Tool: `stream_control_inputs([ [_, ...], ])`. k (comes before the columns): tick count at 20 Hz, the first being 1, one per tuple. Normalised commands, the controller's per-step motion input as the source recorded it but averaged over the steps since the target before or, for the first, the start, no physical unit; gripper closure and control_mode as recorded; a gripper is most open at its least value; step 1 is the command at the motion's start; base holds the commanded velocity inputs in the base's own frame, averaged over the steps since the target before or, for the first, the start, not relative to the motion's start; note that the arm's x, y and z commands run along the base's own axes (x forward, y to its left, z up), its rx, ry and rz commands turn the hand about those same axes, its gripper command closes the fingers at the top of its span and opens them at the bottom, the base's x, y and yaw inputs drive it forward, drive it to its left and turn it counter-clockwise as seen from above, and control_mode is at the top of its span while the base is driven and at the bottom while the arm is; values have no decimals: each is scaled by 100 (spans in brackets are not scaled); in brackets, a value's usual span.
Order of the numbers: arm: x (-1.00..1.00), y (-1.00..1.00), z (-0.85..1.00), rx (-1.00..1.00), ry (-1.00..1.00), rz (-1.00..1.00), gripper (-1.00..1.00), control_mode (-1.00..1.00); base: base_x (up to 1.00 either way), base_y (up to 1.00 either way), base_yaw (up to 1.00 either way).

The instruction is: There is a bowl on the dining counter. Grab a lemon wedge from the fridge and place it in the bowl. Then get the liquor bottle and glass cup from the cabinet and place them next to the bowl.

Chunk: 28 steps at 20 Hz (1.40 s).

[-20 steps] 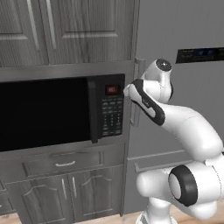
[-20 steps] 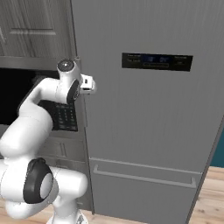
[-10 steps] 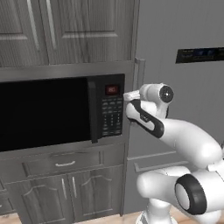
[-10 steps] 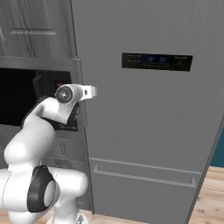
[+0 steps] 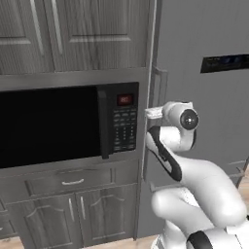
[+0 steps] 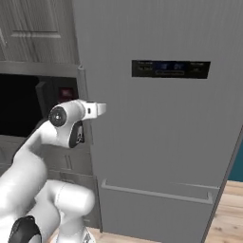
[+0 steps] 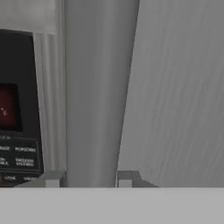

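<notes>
Both claw (image 7: 85,178) tips flank fridge handle (image 7: 94,92).

White glossy arm (image 5: 204,180), rounded fat links, smooth shell, no cables or screws visible. Dark grey/black joint bands between links, one curved black strip along forearm link (image 5: 163,153). Round end cap on wrist link (image 5: 188,119), dark disc with lighter centre dot; same cap in right base view (image 6: 58,116). Black ring joint low on base link (image 6: 21,231). Small pale grey hand block (image 6: 95,110) past wrist. Gripper (image 7: 89,178) finger tips grey, squarish, blurred. No markings legible.
</notes>
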Motion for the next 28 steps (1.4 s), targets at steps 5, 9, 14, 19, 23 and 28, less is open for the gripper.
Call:
stream_control_inputs([
  [5, -100, -67, 4, 0, 17, -20, 100, -100, 0, 0, 0],
  [9, -100, -78, 5, 0, 25, -17, 100, -100, 0, 0, 0],
  [14, -100, -80, 0, 0, 25, -13, 100, -100, 0, 0, 0],
  [19, -100, -48, 0, 0, 20, -6, -100, -100, 0, 0, 0],
  [23, -100, 66, 0, -14, 4, 0, -100, -100, 0, 0, 0],
  [28, -86, 100, 2, -48, 3, 3, -100, -100, 0, 0, 0],
])
